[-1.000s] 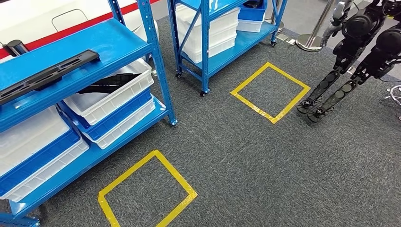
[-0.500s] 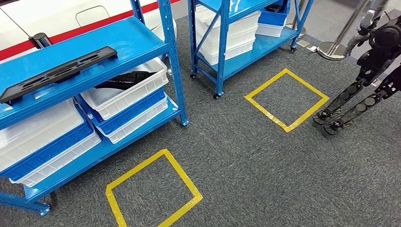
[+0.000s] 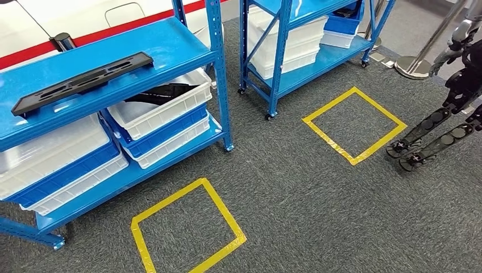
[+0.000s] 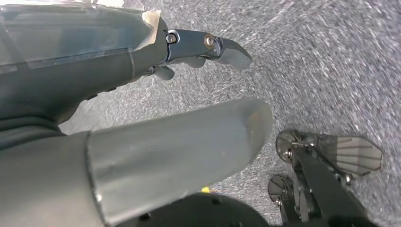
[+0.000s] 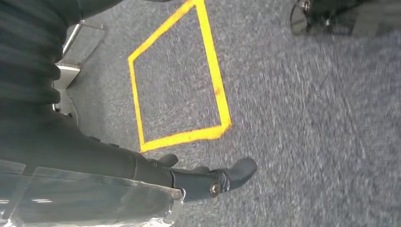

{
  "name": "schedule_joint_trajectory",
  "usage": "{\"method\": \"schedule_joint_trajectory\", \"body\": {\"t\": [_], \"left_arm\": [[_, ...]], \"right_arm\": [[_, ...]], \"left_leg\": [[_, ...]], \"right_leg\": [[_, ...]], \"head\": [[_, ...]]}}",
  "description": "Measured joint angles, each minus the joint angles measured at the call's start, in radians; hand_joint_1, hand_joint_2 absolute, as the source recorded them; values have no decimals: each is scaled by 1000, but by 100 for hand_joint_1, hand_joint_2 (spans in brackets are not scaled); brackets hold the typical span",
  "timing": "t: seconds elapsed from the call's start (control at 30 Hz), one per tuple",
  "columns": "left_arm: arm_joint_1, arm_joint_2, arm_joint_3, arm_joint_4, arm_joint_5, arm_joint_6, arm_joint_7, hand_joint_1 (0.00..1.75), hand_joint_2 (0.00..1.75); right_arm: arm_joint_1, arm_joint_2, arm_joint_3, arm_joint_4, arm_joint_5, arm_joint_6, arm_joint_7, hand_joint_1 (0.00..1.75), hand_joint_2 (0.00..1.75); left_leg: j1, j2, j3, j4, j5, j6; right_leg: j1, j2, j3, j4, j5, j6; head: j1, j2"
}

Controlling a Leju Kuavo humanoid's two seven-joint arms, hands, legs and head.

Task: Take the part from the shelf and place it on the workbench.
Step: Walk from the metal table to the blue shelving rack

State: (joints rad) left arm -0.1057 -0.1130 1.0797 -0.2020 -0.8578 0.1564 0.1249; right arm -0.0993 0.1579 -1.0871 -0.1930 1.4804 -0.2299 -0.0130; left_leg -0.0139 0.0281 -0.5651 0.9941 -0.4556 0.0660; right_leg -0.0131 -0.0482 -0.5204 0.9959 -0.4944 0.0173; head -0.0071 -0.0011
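A long flat black part point(image 3: 82, 82) lies on the top level of the near blue shelf point(image 3: 170, 45), at the left of the head view. More black parts lie in a white bin point(image 3: 162, 94) one level lower. My left hand point(image 4: 156, 151) hangs over the grey carpet, thumb and fingers point(image 4: 208, 45) apart, holding nothing. My right hand point(image 5: 156, 175) also hangs over the carpet beside a yellow tape square point(image 5: 213, 85), its fingers point(image 5: 227, 177) stretched out and empty.
Stacked white and blue bins point(image 3: 62, 165) fill the near shelf's lower levels. A second blue shelf point(image 3: 295, 74) on castors stands behind it. Yellow tape squares point(image 3: 187, 227) point(image 3: 355, 125) mark the carpet. Another black robot's legs point(image 3: 435, 128) and a stanchion base point(image 3: 412, 67) are at the right.
The whole head picture has shifted right and tilted, so the camera has moved; the near shelf and its black part show more fully. Nothing on the shelves has moved.
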Motion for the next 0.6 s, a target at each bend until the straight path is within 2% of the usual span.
{"method": "schedule_joint_trajectory", "body": {"t": [0.07, 0.13, 0.17, 0.2, 0.23, 0.27, 0.3, 0.33, 0.37, 0.4, 0.47, 0.53, 0.6], "left_arm": [[0, -2, 0, 0, 0, 2, 0, 0, 0], [0, -6, 0, 0, 0, 2, -1, 0, 0], [0, -6, 0, 0, -1, 1, -2, 0, 0], [0, -8, 0, 0, -2, 1, -4, 0, 0], [1, -8, 0, 0, -3, 0, -5, 0, 0], [2, -10, 0, 0, -5, 0, -6, 0, 0], [2, -11, 0, 0, -7, 0, -7, 0, 0], [2, -12, 0, 0, -9, 0, -8, 0, 0], [2, -13, -1, 0, -11, -1, -9, 0, 0], [2, -12, -2, 0, -12, -1, -9, 0, 0], [3, -12, -3, 0, -12, -1, -10, 0, 0], [4, -10, -4, 0, -12, 0, -11, 0, 0], [4, -10, -4, 0, -12, 0, -13, 0, 0]], "right_arm": [[0, 0, 1, 0, 2, 0, 0, 0, 175], [1, -4, 1, 0, 3, 0, 0, 0, 175], [3, -5, 1, 0, 2, 1, 1, 0, 175], [4, -6, 1, 0, 1, 1, 1, 0, 175], [5, -8, 1, 0, -1, 1, 1, 0, 175], [5, -9, 1, 0, -2, 1, 2, 0, 175], [5, -10, 1, 0, -4, 1, 2, 0, 175], [5, -12, 1, 0, -5, 1, 2, 0, 175], [4, -12, 1, 0, -7, 1, 2, 0, 175], [3, -12, 1, 0, -8, 1, 2, 0, 175], [1, -11, 1, 0, -8, 1, 3, 0, 175], [1, -10, 1, 0, -9, 1, 2, 0, 175], [2, -9, 1, 0, -8, 0, 1, 0, 175]], "left_leg": [[6, -13, 16, -26, 15, 5], [8, -25, 23, -37, 21, 8], [7, -32, 23, -36, 21, 8], [7, -40, 24, -36, 20, 7], [7, -47, 25, -35, 19, 6], [8, -55, 26, -32, 17, 3], [10, -63, 26, -27, 13, -2], [9, -70, 24, -16, 6, -9], [8, -75, 21, -5, -3, -17], [7, -79, 17, 5, -10, -23], [7, -83, 12, 14, -18, -29], [12, -73, 7, 28, -28, -36], [17, -52, -26, 102, -73, -48]], "right_leg": [[3, 15, -18, 43, -22, 1], [0, 36, -79, 166, -74, -4], [-2, 39, -115, 233, -98, -4], [-4, 41, -140, 276, -109, 1], [-6, 41, -149, 283, -103, 10], [-9, 42, -134, 246, -79, 22], [-13, 45, -104, 177, -46, 34], [-15, 50, -73, 108, -18, 42], [-17, 55, -48, 55, 2, 41], [-16, 58, -34, 25, 10, 34], [-14, 56, -28, 19, 12, 13], [-15, 51, -26, 18, 13, 1], [-18, 45, -24, 17, 13, -8]], "head": [[2, 0], [4, 0], [5, 0], [5, 0], [5, 0], [6, 0], [6, 0], [6, 0], [6, 0], [5, 0], [5, 0], [4, 0], [1, 0]]}}
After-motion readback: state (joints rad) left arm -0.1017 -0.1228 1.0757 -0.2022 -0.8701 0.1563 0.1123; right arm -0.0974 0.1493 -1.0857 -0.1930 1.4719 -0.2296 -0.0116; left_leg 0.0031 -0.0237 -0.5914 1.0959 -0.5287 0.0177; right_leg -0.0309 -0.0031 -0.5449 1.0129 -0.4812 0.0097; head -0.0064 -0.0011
